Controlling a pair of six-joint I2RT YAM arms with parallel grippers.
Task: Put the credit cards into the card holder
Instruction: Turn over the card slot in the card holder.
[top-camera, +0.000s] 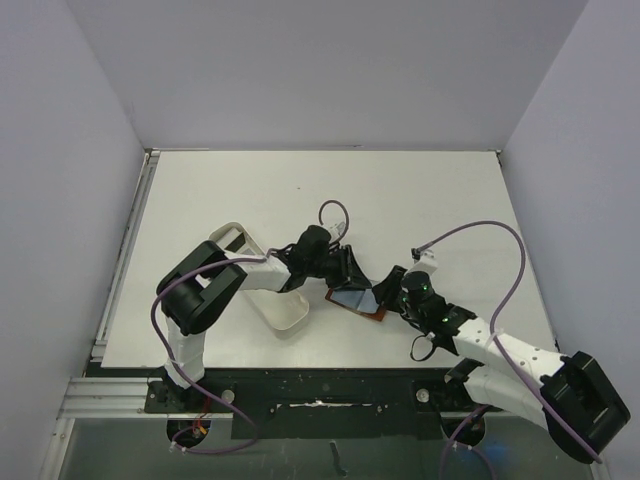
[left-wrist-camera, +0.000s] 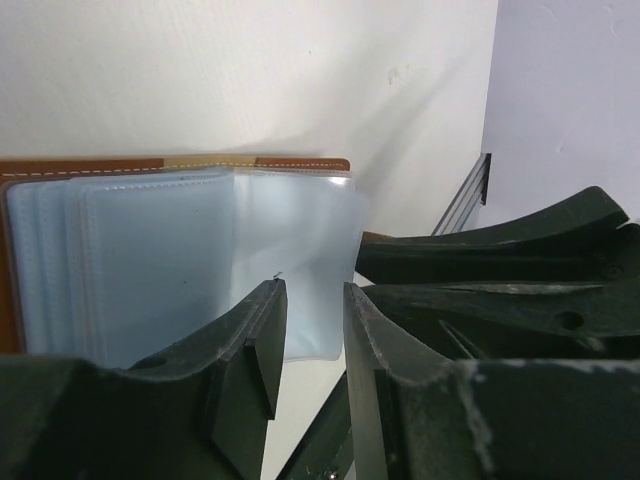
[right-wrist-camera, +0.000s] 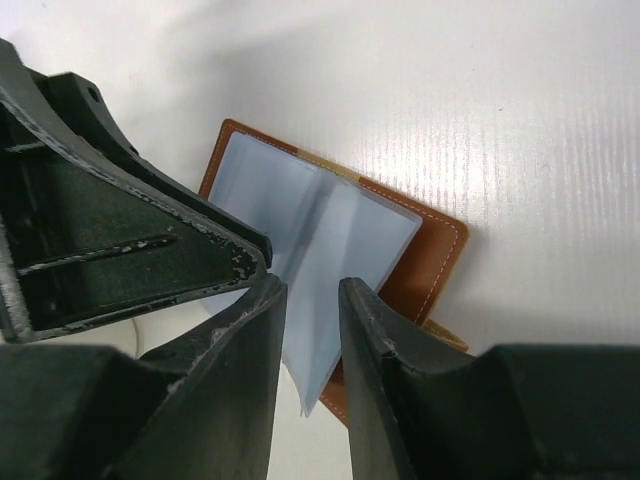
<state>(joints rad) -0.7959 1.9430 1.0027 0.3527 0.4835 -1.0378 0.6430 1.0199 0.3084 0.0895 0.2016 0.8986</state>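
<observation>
The card holder (top-camera: 357, 300) lies open on the table between my two grippers, its brown leather cover (right-wrist-camera: 432, 252) underneath and its stack of clear bluish sleeves (left-wrist-camera: 180, 260) fanned up. My left gripper (top-camera: 352, 272) is over it, close to my right one, jaws a little apart with nothing between them (left-wrist-camera: 315, 290). My right gripper (top-camera: 392, 283) is at its right edge, jaws a little apart (right-wrist-camera: 310, 285), with one raised sleeve (right-wrist-camera: 335, 270) standing in the gap. A credit card shows in the far end of the white tray.
A long white tray (top-camera: 283, 310) lies just left of the card holder, partly under my left arm. The two grippers nearly touch: the left one's black finger (right-wrist-camera: 120, 250) fills the right wrist view's left side. The table's near edge is close behind.
</observation>
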